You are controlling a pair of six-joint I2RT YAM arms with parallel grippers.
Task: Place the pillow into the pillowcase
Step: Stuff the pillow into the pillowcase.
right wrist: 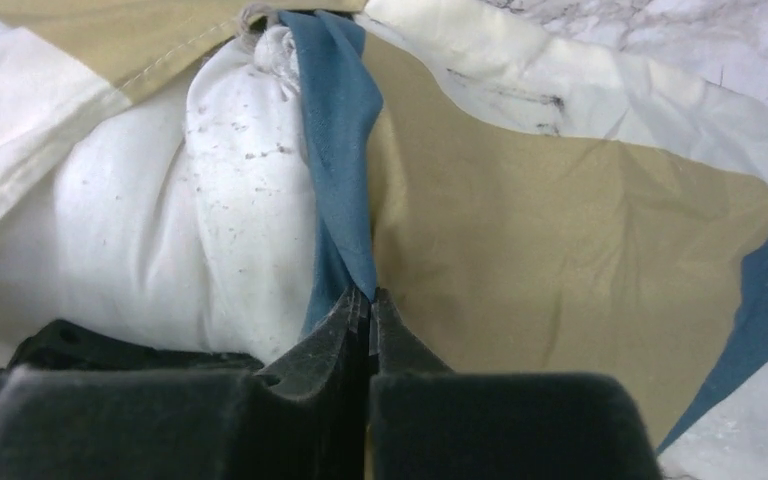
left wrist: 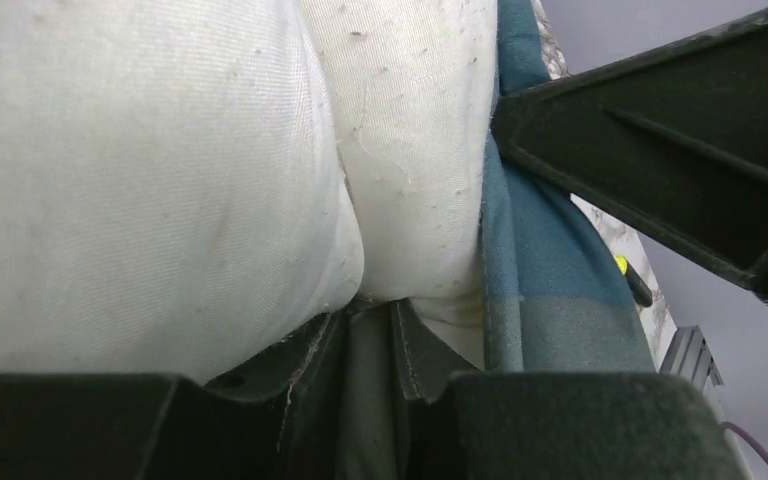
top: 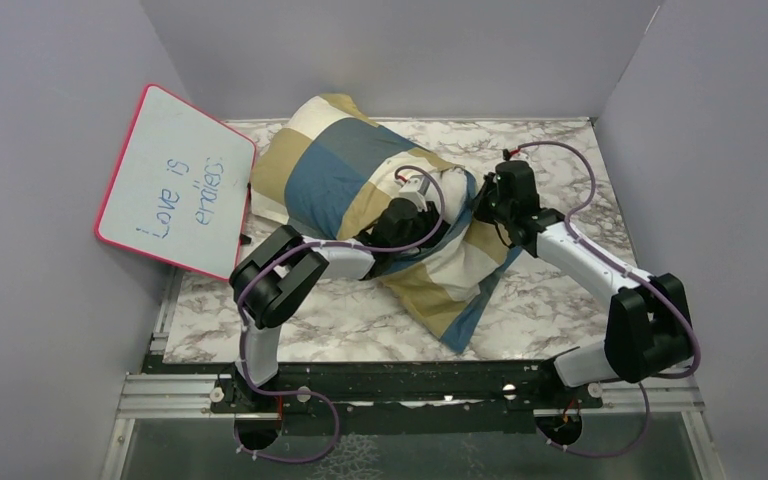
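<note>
The blue, tan and cream checked pillowcase [top: 340,170] lies bulging in the middle of the marble table, its open end towards the front right. The white pillow [right wrist: 160,230] shows inside that opening. My left gripper [top: 412,200] reaches into the opening. In the left wrist view its fingertips [left wrist: 375,305] stand close together, slightly parted against the pillow [left wrist: 140,180], with the pillowcase's blue edge [left wrist: 540,270] just to the right. My right gripper [top: 487,205] is at the opening's right side. Its jaws [right wrist: 370,295] are shut on a blue strip of the pillowcase's rim [right wrist: 340,150].
A pink-rimmed whiteboard [top: 175,180] with writing leans against the left wall, close to the pillowcase's far left corner. Grey walls close in the table [top: 560,150] on three sides. The right arm's black gripper body [left wrist: 660,150] looms at the upper right of the left wrist view.
</note>
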